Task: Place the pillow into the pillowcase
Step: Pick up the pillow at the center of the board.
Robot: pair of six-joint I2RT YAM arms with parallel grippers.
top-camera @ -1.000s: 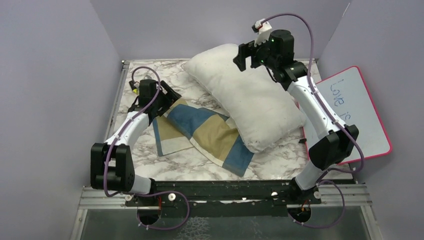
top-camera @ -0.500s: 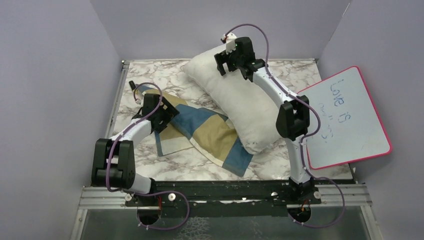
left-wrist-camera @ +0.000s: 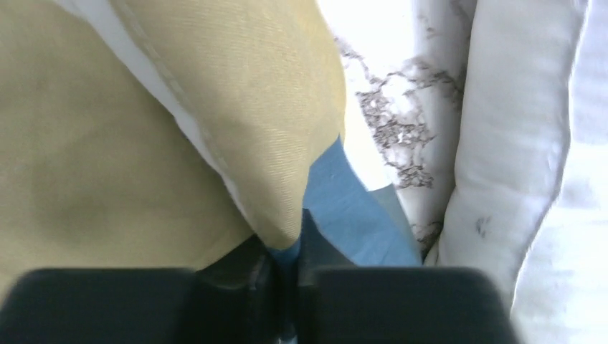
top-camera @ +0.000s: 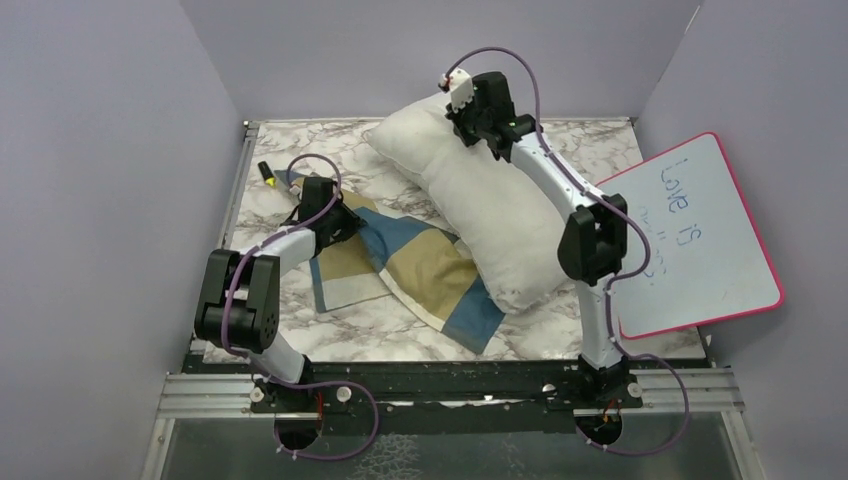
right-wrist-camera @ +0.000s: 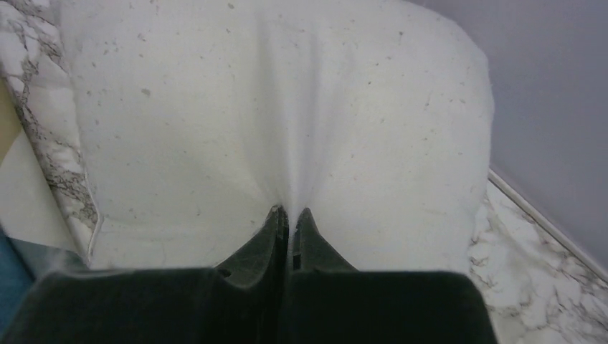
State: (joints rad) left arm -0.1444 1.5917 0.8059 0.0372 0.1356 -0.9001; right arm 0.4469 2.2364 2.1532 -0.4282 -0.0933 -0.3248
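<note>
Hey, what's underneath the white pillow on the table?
The pillow lies partly on the blue and tan pillowcase, whose right edge runs under it, and on the marble table. How far the pillowcase reaches beneath is covered.

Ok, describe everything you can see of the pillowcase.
The pillowcase is thin woven fabric in blue, tan and cream blocks, lying rumpled and mostly flat on the marble table. One side lies under the pillow; the left end effector pinches a fold left of its middle.
</note>
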